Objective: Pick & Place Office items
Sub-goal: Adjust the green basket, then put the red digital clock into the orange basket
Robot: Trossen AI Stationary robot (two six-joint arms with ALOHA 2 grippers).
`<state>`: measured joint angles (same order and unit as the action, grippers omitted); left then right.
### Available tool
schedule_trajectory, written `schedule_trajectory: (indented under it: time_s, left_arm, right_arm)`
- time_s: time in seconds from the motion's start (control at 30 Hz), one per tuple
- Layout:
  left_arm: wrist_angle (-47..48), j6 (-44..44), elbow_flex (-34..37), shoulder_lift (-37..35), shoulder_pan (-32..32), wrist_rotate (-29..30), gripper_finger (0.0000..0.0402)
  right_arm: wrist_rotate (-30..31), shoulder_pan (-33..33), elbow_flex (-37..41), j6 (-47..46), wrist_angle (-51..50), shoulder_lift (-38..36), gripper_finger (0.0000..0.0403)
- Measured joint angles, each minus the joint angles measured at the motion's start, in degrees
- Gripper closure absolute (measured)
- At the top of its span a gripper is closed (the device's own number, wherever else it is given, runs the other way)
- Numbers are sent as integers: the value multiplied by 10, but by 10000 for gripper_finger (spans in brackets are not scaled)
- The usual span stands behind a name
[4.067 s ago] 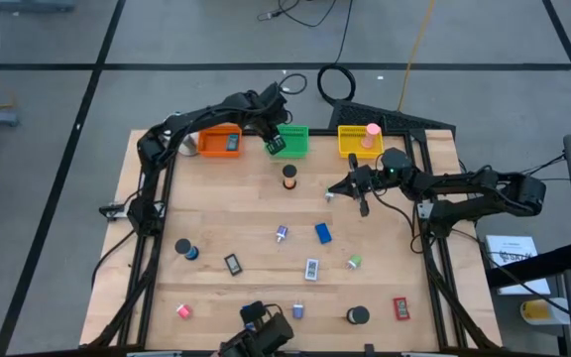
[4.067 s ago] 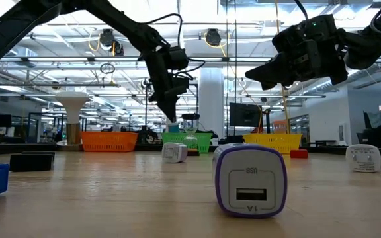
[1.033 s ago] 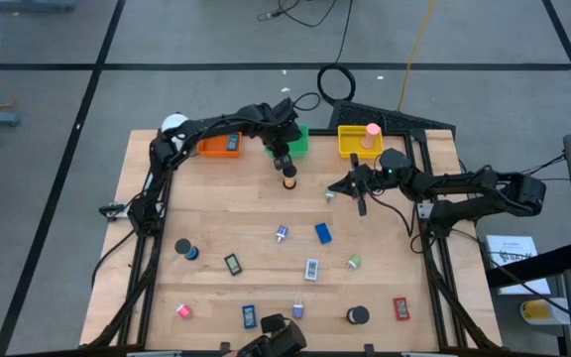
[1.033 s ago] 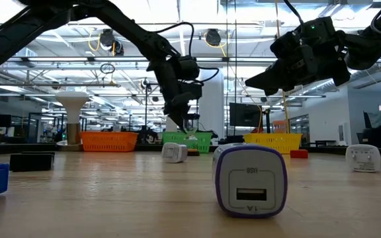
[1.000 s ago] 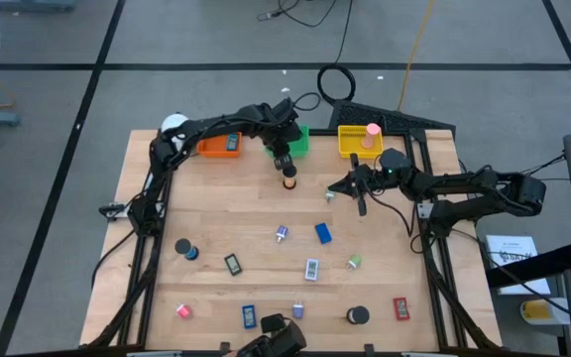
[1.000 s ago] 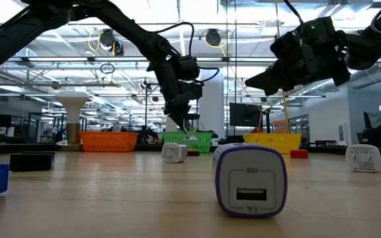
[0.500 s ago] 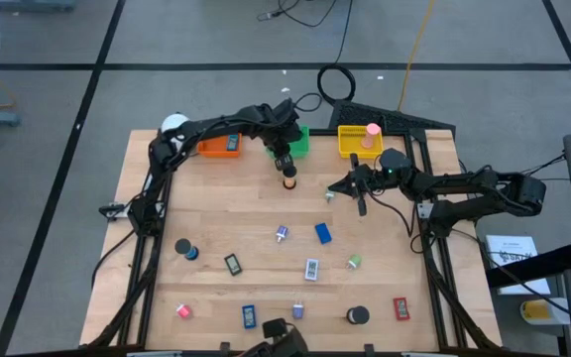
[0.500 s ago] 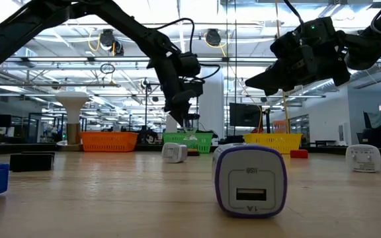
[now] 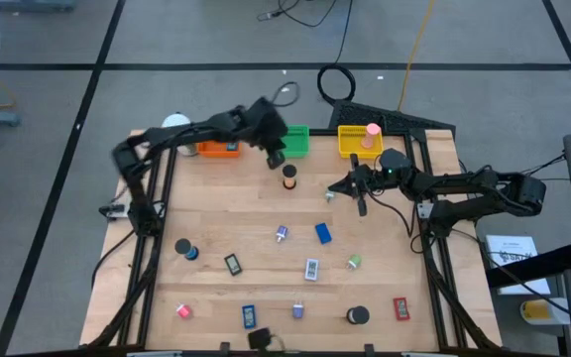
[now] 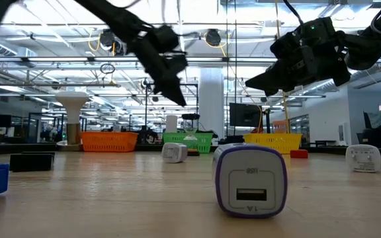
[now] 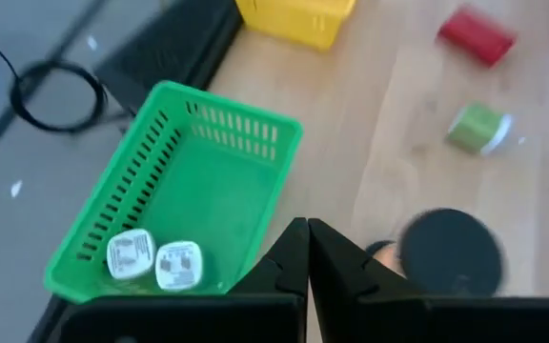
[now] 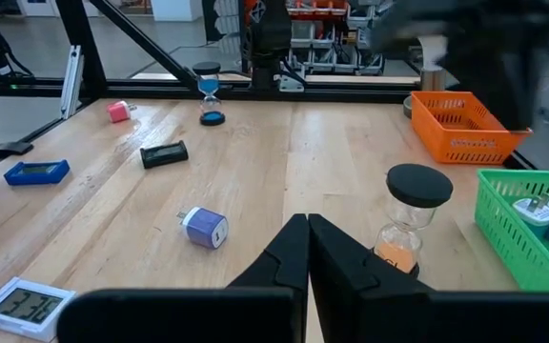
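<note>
**Overhead, both claws clenched and carrying nothing**

Overhead, the left gripper (image 9: 275,156) is hanging clenched and empty over the near edge of the green tray (image 9: 294,140), with the black-capped orange timer (image 9: 288,177) standing just beyond its tip on the bare wood. Both wrist views are showing what is lying inside that tray: two small white plug-like pieces (image 11: 154,259) resting side by side at one end, right beside the pressed-together fingers.

The right gripper (image 9: 331,192) is waiting, fingers clenched on nothing, near the yellow tray (image 9: 350,145), which is holding a pink roll (image 9: 373,130). Its wrist view is looking past the timer to the orange tray (image 12: 465,126).

The remaining office items are lying well apart from both claws, towards the table's (image 9: 216,213) front: a blue rectangle (image 9: 323,233), a purple-and-white adapter (image 9: 282,234), a green bit (image 9: 354,262), a red rectangle (image 9: 400,308) and a black roll (image 9: 357,315). The low view is setting another purple-rimmed adapter (image 10: 250,180) close in front.
</note>
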<state>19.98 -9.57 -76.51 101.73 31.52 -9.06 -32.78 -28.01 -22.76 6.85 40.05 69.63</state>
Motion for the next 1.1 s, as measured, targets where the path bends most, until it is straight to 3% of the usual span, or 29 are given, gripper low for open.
schedule_trajectory:
  time_s: [0.2,0.33,0.5,0.67,0.83,0.97,1.1]
  left_arm:
    - [-244,89,236,-156,-14,-1,383]
    - [-339,146,319,-218,-30,-1,370]
    - [-437,146,375,-244,-53,1,377]
    - [-703,136,482,-224,-91,-6,397]
    - [-867,147,567,-214,-100,-4,383]
    - [-874,141,588,-214,-99,0,390]
    - [-846,162,591,-214,-100,0,399]
  right_arm:
    - [56,0,0,0,0,0,403]
    - [61,0,0,-5,0,0,403]
    - [58,0,0,-112,-1,3,403]
    - [75,5,0,-220,-37,-1,403]
    - [225,52,-23,-266,-191,-33,403]
    - [363,104,-65,-321,-358,-51,403]
    - [452,154,-95,-420,-467,-54,403]
